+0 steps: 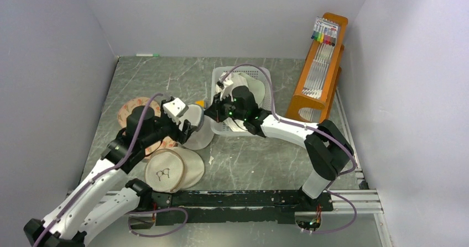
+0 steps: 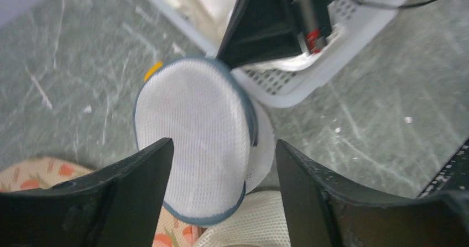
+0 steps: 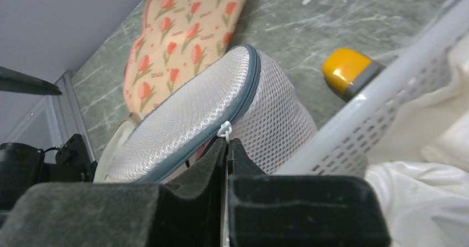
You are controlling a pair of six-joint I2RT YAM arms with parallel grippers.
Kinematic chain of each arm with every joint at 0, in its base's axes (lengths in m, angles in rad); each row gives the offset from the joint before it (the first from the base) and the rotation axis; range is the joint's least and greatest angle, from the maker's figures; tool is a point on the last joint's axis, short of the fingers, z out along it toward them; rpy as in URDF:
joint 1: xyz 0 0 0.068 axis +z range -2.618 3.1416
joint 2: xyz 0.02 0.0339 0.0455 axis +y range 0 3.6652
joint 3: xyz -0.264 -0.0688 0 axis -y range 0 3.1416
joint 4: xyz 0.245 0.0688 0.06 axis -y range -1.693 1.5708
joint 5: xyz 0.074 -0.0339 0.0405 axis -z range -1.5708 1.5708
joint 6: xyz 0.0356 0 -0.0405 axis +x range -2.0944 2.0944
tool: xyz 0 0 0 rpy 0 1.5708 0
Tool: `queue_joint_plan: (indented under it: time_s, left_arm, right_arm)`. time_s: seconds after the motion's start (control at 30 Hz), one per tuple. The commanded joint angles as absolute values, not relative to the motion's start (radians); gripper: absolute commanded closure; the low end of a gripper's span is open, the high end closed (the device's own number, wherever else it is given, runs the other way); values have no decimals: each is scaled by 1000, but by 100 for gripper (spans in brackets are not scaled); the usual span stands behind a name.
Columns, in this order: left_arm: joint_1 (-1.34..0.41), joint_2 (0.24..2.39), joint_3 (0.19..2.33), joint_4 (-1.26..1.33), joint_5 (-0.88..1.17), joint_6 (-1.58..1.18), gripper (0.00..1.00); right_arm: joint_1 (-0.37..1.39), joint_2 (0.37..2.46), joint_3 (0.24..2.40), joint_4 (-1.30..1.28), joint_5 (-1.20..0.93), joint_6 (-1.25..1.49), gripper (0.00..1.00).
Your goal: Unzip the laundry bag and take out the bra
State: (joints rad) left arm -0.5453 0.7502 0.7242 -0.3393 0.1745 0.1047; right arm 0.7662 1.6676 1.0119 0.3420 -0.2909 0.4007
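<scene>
The laundry bag [image 1: 200, 135] is a white mesh drum with a grey-blue zipper band, lying by the white basket's near-left corner. My left gripper [image 2: 224, 143] is open around the bag [image 2: 193, 131]. Its left finger [image 2: 127, 197] overlaps the bag's edge and its right finger [image 2: 332, 203] stands apart. My right gripper [image 3: 228, 142] is shut on the white zipper pull [image 3: 224, 130] at the bag's [image 3: 182, 120] band. A narrow gap shows in the zip with a pinkish sliver inside. The bra is otherwise hidden. In the top view my right gripper [image 1: 210, 116] meets the bag from the basket side.
A white basket [image 1: 264, 77] of pale garments stands to the right of the bag. A small yellow object [image 3: 345, 70] lies beside its rim. The flower-patterned pad [image 1: 128, 111] and the beige glasses-print pouch [image 1: 166, 172] lie left and near. An orange rack [image 1: 321, 64] stands at the right wall.
</scene>
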Motion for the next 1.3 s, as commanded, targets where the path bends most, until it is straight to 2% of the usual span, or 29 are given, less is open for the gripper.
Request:
queue_joint_plan:
  time_s: [0.0, 0.13, 0.37, 0.53, 0.63, 0.93, 1.2, 1.27]
  left_arm:
    - [-545, 680, 691, -255, 281, 94, 18]
    - [-545, 720, 685, -242, 220, 88, 18]
    - [-544, 887, 761, -335, 178, 87, 32]
    - [-545, 859, 741, -315, 178, 91, 32]
    - [-543, 838, 727, -306, 154, 90, 34]
    - [-545, 867, 757, -341, 147, 101, 70]
    - [-545, 806, 755, -344, 86, 104, 92]
    - [-545, 788, 752, -345, 64, 101, 93]
  right_arm:
    - [838, 1611, 1007, 354, -245, 354, 100]
    - [910, 1594, 1006, 354, -200, 331, 100]
    - [949, 1557, 974, 372, -172, 320, 100]
    - [948, 1535, 964, 364, -148, 307, 100]
    - [949, 1520, 954, 365, -145, 308, 100]
    - [946, 1503, 960, 338, -101, 294, 100]
    - [846, 1522, 918, 351, -130, 398, 100]
    - [765, 1541, 899, 379, -204, 475, 100]
